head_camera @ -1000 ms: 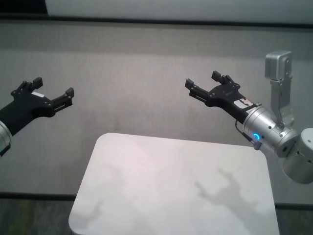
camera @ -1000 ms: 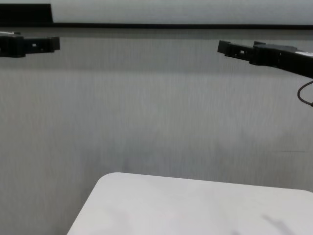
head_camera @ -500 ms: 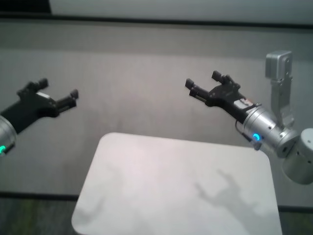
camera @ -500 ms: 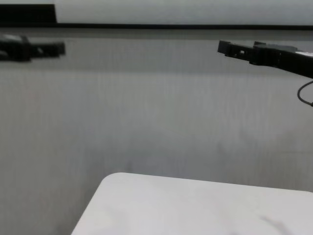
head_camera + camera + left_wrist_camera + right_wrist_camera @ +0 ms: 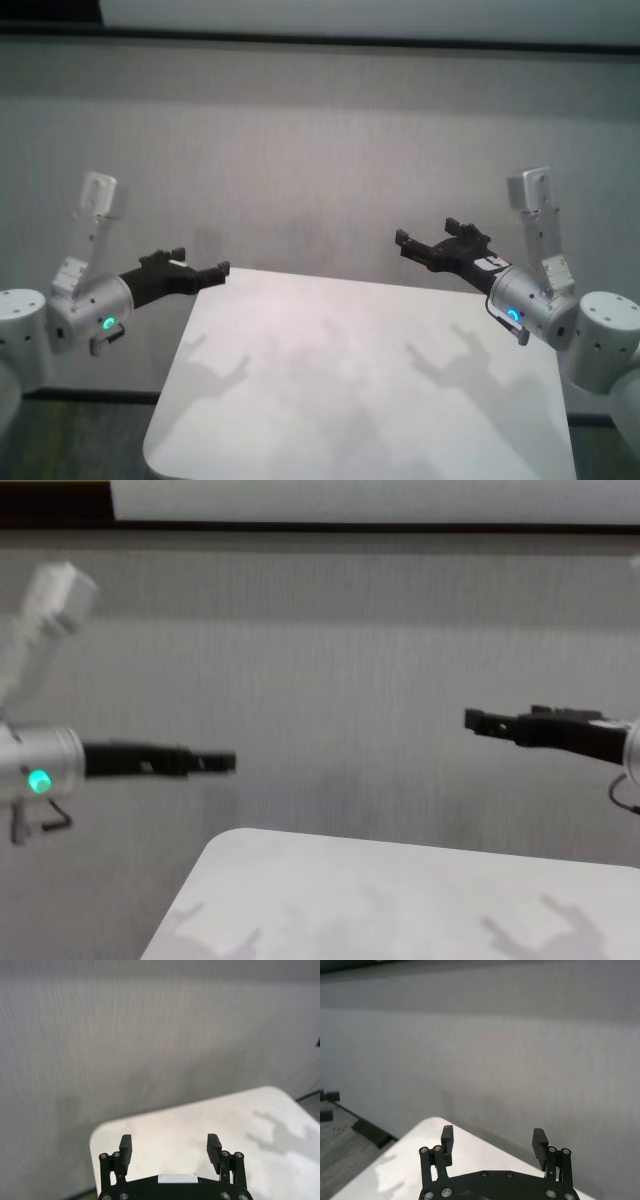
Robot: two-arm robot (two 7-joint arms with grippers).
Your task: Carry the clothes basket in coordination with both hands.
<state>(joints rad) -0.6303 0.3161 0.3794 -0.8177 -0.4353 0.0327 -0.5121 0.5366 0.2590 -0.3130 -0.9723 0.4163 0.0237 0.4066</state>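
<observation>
Both claws lowered: left claw (image 5: 203,270), right claw (image 5: 428,240).

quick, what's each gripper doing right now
left gripper: open, holding nothing, over the white table.
right gripper: open, holding nothing, above the table.

head and chest views, shared table (image 5: 360,380)

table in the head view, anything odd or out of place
Nothing spilled or damaged, but no clothes basket shows in any view. The white table is bare, with the left gripper and right gripper open above it.
</observation>
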